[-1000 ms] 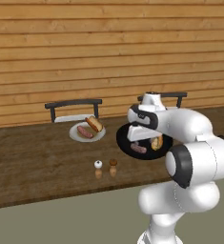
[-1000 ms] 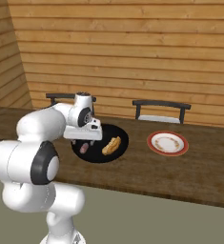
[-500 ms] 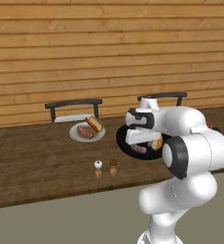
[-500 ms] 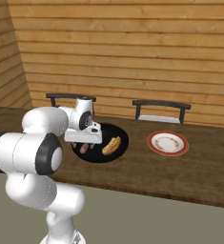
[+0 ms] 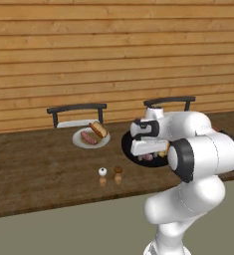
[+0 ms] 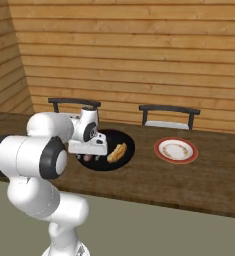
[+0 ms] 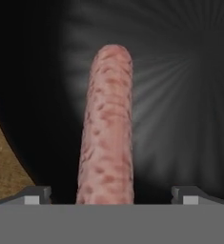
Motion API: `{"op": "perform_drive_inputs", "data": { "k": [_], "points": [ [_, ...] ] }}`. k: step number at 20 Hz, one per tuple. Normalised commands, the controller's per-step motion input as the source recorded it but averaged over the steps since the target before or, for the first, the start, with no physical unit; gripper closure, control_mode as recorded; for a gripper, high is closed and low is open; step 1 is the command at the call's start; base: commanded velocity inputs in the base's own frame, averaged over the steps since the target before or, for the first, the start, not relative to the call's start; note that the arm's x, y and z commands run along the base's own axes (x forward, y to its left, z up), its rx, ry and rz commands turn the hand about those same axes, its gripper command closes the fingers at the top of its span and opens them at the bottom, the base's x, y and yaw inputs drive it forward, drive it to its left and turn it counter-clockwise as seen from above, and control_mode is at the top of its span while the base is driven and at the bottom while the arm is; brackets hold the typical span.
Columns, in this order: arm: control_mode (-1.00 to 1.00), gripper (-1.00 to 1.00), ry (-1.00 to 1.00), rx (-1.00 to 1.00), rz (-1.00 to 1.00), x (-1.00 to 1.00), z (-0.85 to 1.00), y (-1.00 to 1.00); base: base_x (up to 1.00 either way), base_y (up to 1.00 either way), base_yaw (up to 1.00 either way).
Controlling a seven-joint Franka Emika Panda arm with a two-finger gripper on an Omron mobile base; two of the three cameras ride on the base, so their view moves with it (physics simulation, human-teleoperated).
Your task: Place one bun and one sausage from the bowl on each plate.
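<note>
The gripper [image 7: 111,195] is hanging wide open over the sausage [image 7: 108,128], which is lying in the bowl [image 6: 124,141] and pointing to 12 o'clock.

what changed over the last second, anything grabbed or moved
The arm has sunk, bringing the end effector low over the bowl, open astride the sausage. Nothing gripped or released yet. The bun, both plates and the shakers stayed put.
</note>
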Motion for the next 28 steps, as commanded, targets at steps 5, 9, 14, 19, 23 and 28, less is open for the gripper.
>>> {"op": "perform_drive_inputs", "data": {
  "k": [5,9,14,19,23,28],
  "points": [
    [-1.0,-1.0,0.0,0.0,0.0,0.0,-0.15,0.0,0.0,0.0,0.0],
    [-1.0,1.0,0.0,0.0,0.0,0.0,-0.01,0.0,0.0,0.0,0.0],
    [-1.0,1.0,0.0,0.0,0.0,0.0,0.01,0.0,0.0,0.0,0.0],
    [-1.0,1.0,0.0,0.0,0.0,-0.01,0.39,-0.09,0.0,0.0,0.0],
    [-1.0,1.0,-0.03,0.0,0.0,-0.11,0.61,-0.31,0.0,0.0,0.0],
    [-1.0,1.0,-0.17,0.0,-0.03,-0.05,0.62,-0.69,0.0,0.0,0.0]
  ]
}}
